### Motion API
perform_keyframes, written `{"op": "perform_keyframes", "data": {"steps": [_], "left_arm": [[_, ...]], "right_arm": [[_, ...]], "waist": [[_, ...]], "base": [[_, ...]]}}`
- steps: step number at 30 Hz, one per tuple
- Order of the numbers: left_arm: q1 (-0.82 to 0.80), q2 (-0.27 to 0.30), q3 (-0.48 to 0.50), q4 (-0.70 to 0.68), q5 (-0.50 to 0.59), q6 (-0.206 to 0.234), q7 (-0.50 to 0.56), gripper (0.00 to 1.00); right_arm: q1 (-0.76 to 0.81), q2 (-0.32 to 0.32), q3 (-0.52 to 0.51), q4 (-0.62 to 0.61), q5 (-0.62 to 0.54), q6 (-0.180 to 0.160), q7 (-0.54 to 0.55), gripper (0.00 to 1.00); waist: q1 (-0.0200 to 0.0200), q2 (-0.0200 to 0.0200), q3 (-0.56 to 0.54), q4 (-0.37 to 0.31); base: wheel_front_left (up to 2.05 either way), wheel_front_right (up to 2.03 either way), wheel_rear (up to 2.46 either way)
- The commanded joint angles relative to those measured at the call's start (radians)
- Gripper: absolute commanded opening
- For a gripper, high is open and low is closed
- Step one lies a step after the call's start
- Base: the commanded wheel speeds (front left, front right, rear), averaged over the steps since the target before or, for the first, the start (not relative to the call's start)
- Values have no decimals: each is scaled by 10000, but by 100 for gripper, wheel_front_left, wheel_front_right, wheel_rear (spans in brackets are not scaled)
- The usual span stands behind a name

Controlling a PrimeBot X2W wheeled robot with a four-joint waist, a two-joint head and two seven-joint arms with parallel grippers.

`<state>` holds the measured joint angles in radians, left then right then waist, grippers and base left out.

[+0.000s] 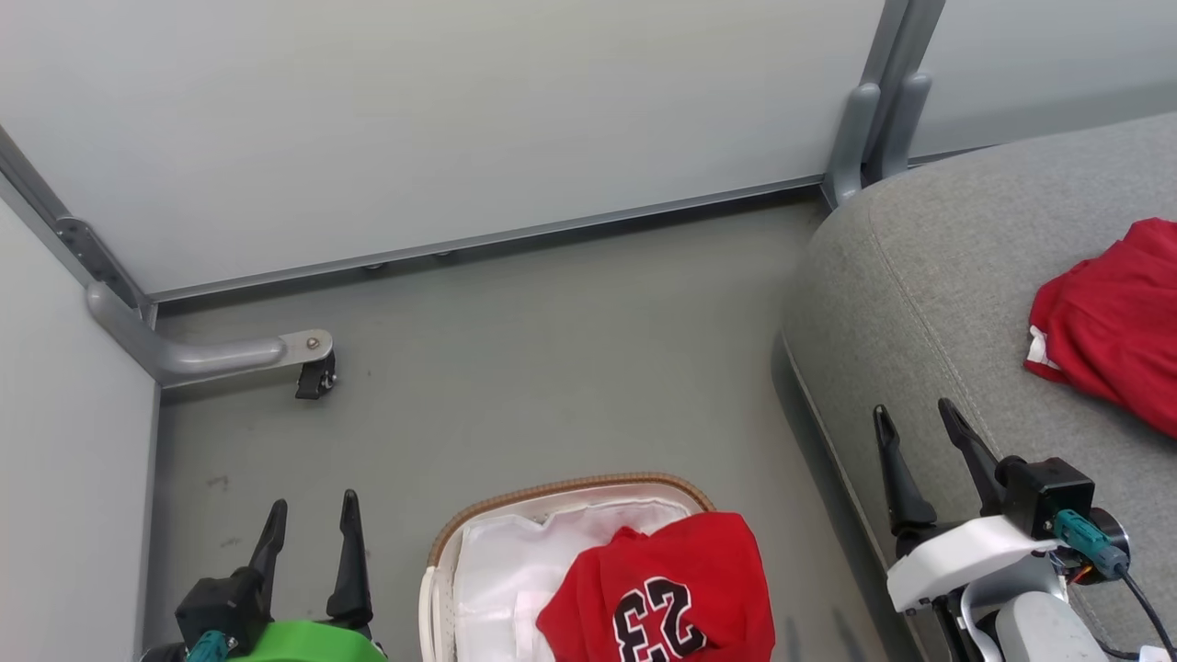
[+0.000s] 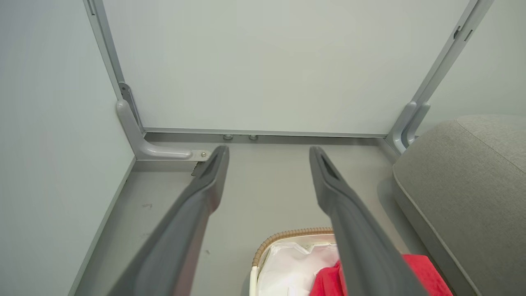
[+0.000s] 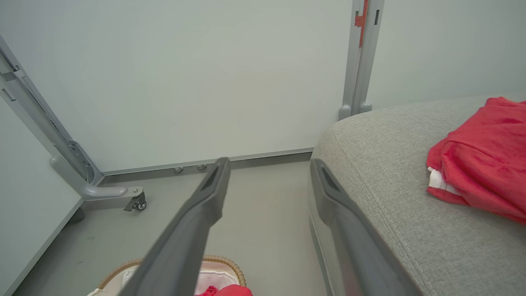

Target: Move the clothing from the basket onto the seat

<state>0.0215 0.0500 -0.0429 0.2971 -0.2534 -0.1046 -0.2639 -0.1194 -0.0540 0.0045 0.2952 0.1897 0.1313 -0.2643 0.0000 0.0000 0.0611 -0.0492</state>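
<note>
A red jersey [image 1: 667, 588] with a black-and-white 23 lies crumpled in the white basket [image 1: 561, 492] with its brown woven rim, at the bottom middle of the head view; the jersey [image 2: 419, 267] and basket [image 2: 287, 236] also show low in the left wrist view. Another red garment [image 1: 1113, 322] with white trim rests on the grey seat [image 1: 929, 276] at the right, seen closer as the garment [image 3: 481, 160] on the seat [image 3: 390, 181]. My left gripper [image 1: 313, 515] stands open left of the basket, empty. My right gripper [image 1: 915, 418] is open and empty over the seat's front edge.
Pale partition panels stand behind and to the left, on grey metal feet, one with a small caster [image 1: 315, 377]. A grey post [image 1: 874, 119] rises at the seat's far corner. Bare grey floor [image 1: 552, 368] lies between the panels, basket and seat.
</note>
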Motion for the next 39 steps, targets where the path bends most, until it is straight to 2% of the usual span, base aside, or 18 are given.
{"op": "perform_keyframes", "data": {"steps": [1, 9, 23, 31, 39], "left_arm": [[-16, 15, -53, -3, -90, 25, -9, 100], [-744, 15, -546, 304, -287, -88, -9, 100], [-2928, 28, -1902, 1813, -432, -261, -9, 100], [-4246, 43, -3246, 3011, -801, -270, -9, 100], [-5477, 313, -4676, 4154, -1259, -272, -9, 100]], "right_arm": [[-119, -22, 0, -71, 25, -10, 0, 100], [-593, 2, 180, -396, 113, -10, 0, 100], [-1862, 19, 644, -1014, 388, -10, 0, 100], [-2321, 23, 801, -1389, 655, -10, 0, 100], [-2679, 17, 1043, -1724, 596, -10, 0, 100]], "waist": [[0, 0, 124, -77], [0, 0, 1065, -411], [0, 0, 3457, -1589], [0, 0, 4693, -2180], [0, 0, 5647, -2567]], "base": [[0, 0, 0], [0, 0, 0], [0, 0, 0], [0, 0, 0], [0, 0, 0]]}}
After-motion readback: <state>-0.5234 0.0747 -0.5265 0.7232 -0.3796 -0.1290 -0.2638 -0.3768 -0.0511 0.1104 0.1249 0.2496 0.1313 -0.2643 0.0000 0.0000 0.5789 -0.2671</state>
